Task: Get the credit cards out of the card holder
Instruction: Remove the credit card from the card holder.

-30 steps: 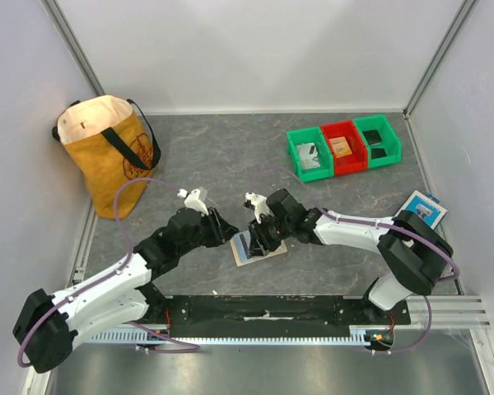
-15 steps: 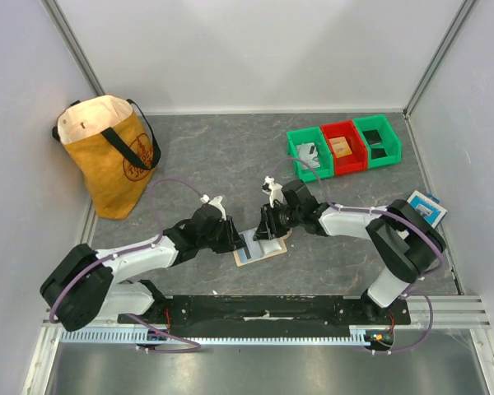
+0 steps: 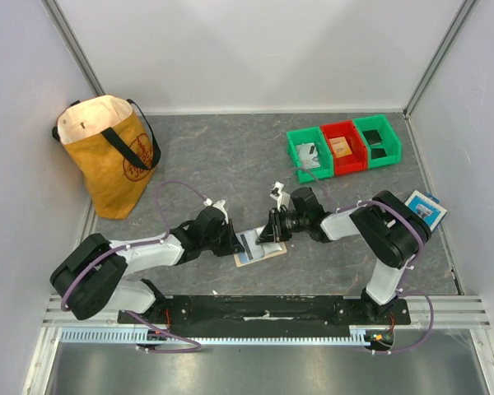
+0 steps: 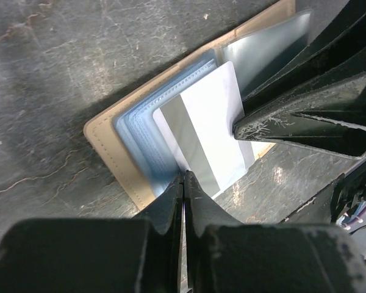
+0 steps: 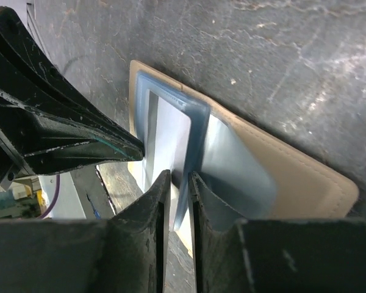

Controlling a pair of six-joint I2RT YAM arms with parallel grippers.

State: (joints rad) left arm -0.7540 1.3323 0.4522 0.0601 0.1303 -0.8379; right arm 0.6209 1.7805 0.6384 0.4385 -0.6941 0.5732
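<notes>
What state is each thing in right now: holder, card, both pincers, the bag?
card holder: open, lying flat.
credit card: on top of the blue sleeves, pale striped face up.
left pincer: shut on the credit card's near edge.
right pincer: shut on a blue sleeve of the card holder.
tote bag: upright, mouth open.

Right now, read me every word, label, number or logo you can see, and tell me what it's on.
Nothing here is legible.
Round dark logo on the tote bag: too small to read.
Print on the blue-and-white packet: too blurred.
The credit card: grey stripe only, no lettering shows.
</notes>
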